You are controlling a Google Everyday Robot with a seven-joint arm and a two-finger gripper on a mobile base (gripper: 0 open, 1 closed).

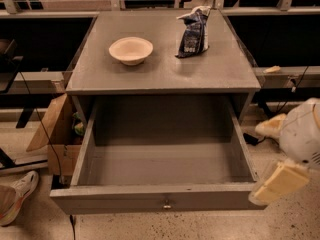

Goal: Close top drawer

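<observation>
The top drawer [160,198] is a wide grey wooden box. It stands pulled far out of the grey cabinet [165,69], and its inside is empty. A small brass knob [167,204] sits at the centre of its flat front. The lower drawers are hidden beneath it. My gripper [280,180] is at the right edge of the view, on a white arm [302,134]. Its cream tip lies just beside the drawer's front right corner, at about the height of the drawer front.
A cream bowl [131,50] and a dark snack bag [194,31] stand on the cabinet top. A cardboard box [56,134] sits on the floor to the left of the cabinet. A shoe [17,196] shows at the lower left. Cables run along the floor.
</observation>
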